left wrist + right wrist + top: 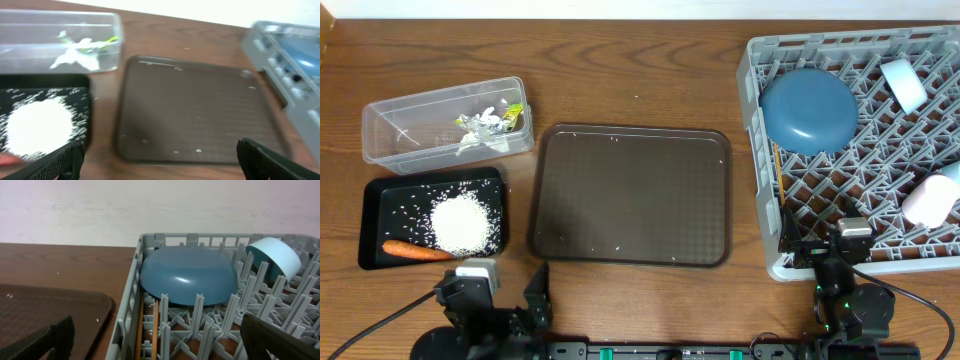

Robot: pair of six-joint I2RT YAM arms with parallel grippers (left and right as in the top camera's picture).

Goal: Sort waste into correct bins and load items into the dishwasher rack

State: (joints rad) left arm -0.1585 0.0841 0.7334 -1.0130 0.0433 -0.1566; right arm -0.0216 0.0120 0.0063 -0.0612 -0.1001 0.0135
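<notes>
near six o'clock left gripper and right gripper gape empty; white-pink cup, loose at rack's four o'clock, may roll if bumped.

Soft, even light from above, faint shadows. Overhead view sharp. Left wrist view blurred all over; the rice heap ahead-left of the left claw is blown out white. Right wrist view crisp, a dull glint on the blue bowl ahead of the right claw
</notes>
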